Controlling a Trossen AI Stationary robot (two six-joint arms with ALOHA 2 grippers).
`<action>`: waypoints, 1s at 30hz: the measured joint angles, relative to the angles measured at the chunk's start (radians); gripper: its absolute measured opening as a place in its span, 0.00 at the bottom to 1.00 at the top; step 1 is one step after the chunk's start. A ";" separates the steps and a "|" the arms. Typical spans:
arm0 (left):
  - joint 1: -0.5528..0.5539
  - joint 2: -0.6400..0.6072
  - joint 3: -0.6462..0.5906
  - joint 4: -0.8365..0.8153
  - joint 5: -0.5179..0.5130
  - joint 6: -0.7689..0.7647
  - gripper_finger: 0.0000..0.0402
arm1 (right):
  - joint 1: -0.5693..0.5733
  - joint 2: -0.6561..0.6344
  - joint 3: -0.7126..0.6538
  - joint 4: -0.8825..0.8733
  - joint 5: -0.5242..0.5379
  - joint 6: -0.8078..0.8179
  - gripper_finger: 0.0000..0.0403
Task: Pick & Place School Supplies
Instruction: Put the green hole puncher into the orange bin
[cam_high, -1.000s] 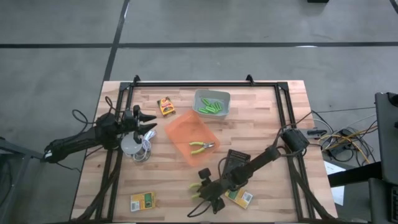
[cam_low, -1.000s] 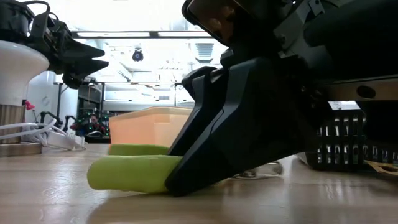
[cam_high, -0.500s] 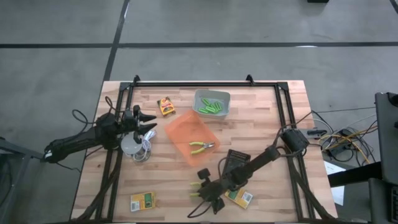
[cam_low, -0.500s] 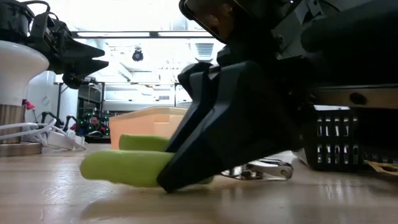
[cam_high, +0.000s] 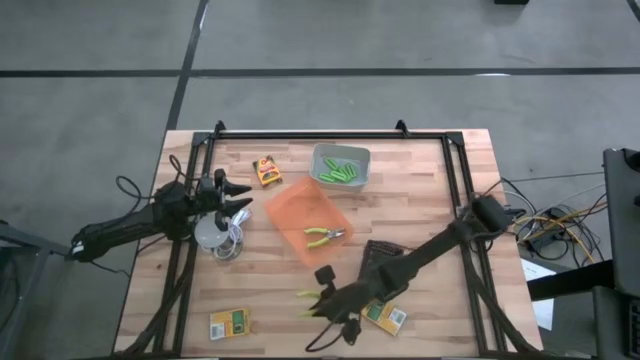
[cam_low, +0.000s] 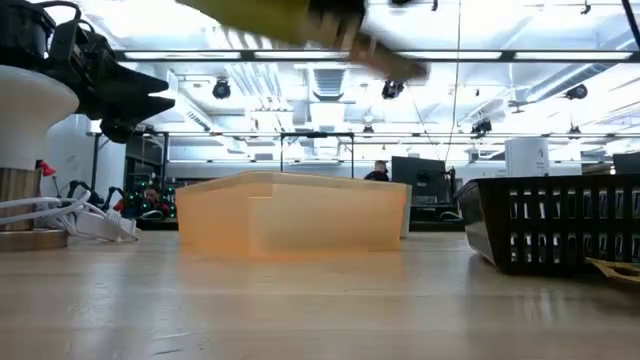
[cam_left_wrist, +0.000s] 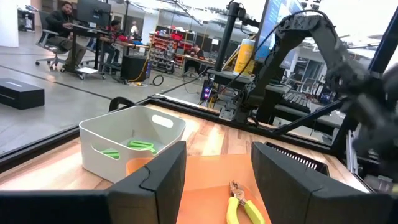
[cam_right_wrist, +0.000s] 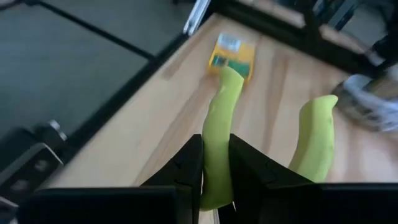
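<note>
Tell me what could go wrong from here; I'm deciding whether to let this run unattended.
1. The right hand grips only one handle of the green pliers; the other handle hangs free, so the tool could swing or slip out.
2. The orange bin already holds another pair of pliers, and a drop could land on them and bounce out.
3. The left hand hovers open near the bin, close to the likely path.

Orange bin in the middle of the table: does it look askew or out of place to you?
Yes. The orange bin sits turned at an angle to the table edges, while the grey bin beside it lies square. One pair of green-handled pliers lies inside it. Nothing looks spilled or damaged.
</note>
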 joint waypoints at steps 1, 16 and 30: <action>0.000 0.000 0.000 0.000 0.000 0.000 0.47 | -0.004 -0.028 -0.001 -0.018 0.000 0.003 0.13; 0.000 0.000 0.000 -0.009 0.000 0.000 0.47 | -0.282 -0.317 -0.059 -0.225 -0.315 0.108 0.13; 0.000 0.000 0.000 -0.014 0.000 0.000 0.47 | -0.528 -0.236 -0.188 -0.156 -0.388 0.109 0.13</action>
